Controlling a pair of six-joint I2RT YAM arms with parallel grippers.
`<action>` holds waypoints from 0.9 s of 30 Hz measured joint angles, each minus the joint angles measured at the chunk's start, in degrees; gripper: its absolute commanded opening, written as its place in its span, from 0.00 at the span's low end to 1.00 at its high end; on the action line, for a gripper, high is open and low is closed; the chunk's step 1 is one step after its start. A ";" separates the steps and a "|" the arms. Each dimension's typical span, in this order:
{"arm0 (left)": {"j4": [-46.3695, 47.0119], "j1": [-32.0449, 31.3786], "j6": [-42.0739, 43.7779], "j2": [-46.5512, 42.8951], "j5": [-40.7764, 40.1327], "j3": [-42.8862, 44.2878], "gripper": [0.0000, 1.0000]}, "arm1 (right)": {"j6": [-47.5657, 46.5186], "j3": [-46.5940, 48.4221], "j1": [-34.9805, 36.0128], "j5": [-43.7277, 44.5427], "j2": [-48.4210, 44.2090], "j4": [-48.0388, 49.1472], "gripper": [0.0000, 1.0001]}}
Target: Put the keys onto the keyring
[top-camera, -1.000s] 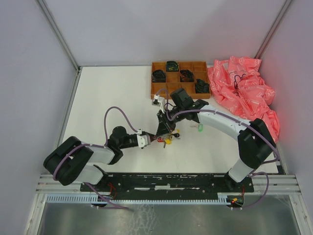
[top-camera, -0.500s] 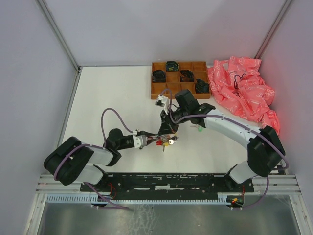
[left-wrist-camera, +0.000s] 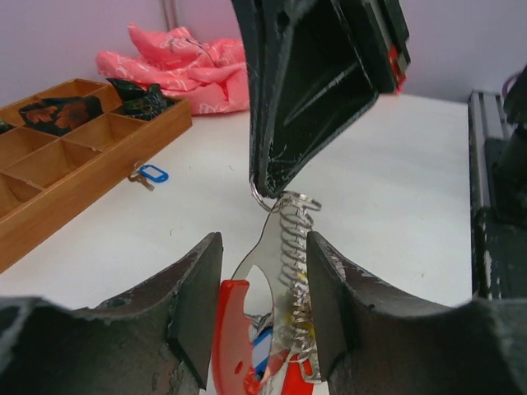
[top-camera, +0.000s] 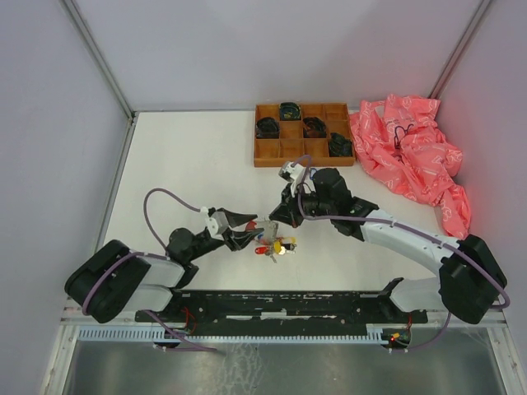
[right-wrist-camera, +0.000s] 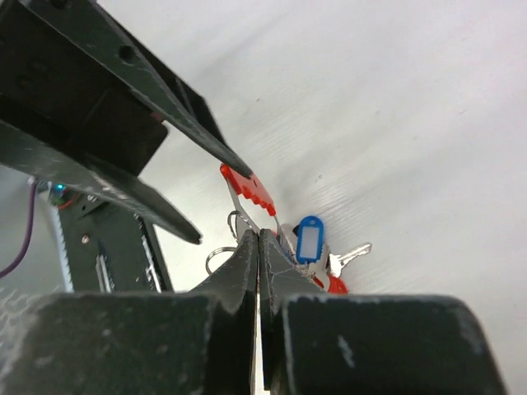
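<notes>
The keyring point(left-wrist-camera: 258, 194), a thin wire ring, hangs from the tip of my right gripper point(top-camera: 277, 220), which is shut on it. Below the ring dangle a curved red strap point(left-wrist-camera: 230, 327), a wire coil point(left-wrist-camera: 292, 247) and coloured key tags point(top-camera: 272, 246), just above the table. My left gripper point(left-wrist-camera: 263, 243) is open, one pad on either side of the hanging bunch with small gaps. The right wrist view shows the red strap point(right-wrist-camera: 247, 188), a blue tag point(right-wrist-camera: 309, 239) and a silvery key point(right-wrist-camera: 351, 257) beyond the shut right gripper point(right-wrist-camera: 258, 236). One blue-tagged key point(left-wrist-camera: 149, 174) lies on the table beside the tray.
A brown wooden compartment tray point(top-camera: 268, 153) with dark coiled items stands at the back. A crumpled pink plastic bag point(top-camera: 412, 152) lies to its right. Grey walls enclose the white table point(top-camera: 181, 164). The arm bases' rail point(top-camera: 280, 306) runs along the near edge.
My left gripper has opened off the bunch and its pads remain on either side of it. My right gripper has shut on the ring and carried the bunch slightly nearer.
</notes>
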 measured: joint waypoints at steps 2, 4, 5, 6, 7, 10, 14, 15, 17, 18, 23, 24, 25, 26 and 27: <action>-0.20 0.00 -3.96 -2.40 -2.25 -0.13 0.55 | 1.27 -1.84 0.55 3.34 -0.96 3.63 0.01; -1.62 0.00 -7.85 -5.86 -4.26 -0.17 0.55 | 1.99 -3.10 1.25 6.67 -1.79 6.10 0.01; -2.82 0.00 -9.33 -7.65 -5.03 -0.15 0.55 | 2.19 -3.67 1.64 8.66 -2.32 7.17 0.01; -5.75 0.00 -10.97 -10.25 -6.21 0.09 0.55 | 2.25 -4.17 2.19 10.60 -2.84 8.15 0.01; -9.55 0.00 -12.50 -13.00 -7.17 0.72 0.56 | 2.25 -4.61 2.86 12.72 -3.45 9.01 0.01; -19.85 0.00 -15.23 -19.43 -9.53 3.48 0.57 | 2.25 -5.68 4.63 17.40 -4.70 12.04 0.01; -26.82 -0.02 -17.00 -25.33 -13.68 4.24 0.58 | 2.27 -6.36 5.53 19.93 -4.79 14.88 0.01; -27.69 0.00 -17.68 -26.12 -15.17 4.24 0.58 | 2.29 -6.60 5.60 20.24 -4.79 15.56 0.01; -28.39 0.00 -19.23 -26.34 -17.11 4.15 0.58 | 2.36 -7.10 5.60 20.61 -4.79 16.52 0.01; -28.41 0.00 -19.98 -25.88 -17.79 4.02 0.58 | 2.47 -7.26 5.60 20.87 -4.79 16.72 0.01; -26.12 0.00 -24.83 -19.34 -17.11 4.00 0.58 | 2.69 -7.58 5.81 21.33 -4.79 17.73 0.01; -25.24 0.09 -26.05 -17.55 -16.55 4.04 0.58 | 2.71 -7.58 5.86 21.33 -4.79 17.79 0.01; -24.20 0.20 -27.17 -15.67 -15.82 4.04 0.57 | 2.71 -7.58 5.86 21.33 -4.79 17.88 0.01; -23.10 0.26 -28.65 -13.79 -15.02 4.09 0.57 | 2.71 -7.58 5.86 21.33 -4.79 17.92 0.01; -21.90 0.26 -30.16 -11.93 -14.60 4.15 0.57 | 2.71 -7.58 5.86 21.35 -4.79 17.94 0.01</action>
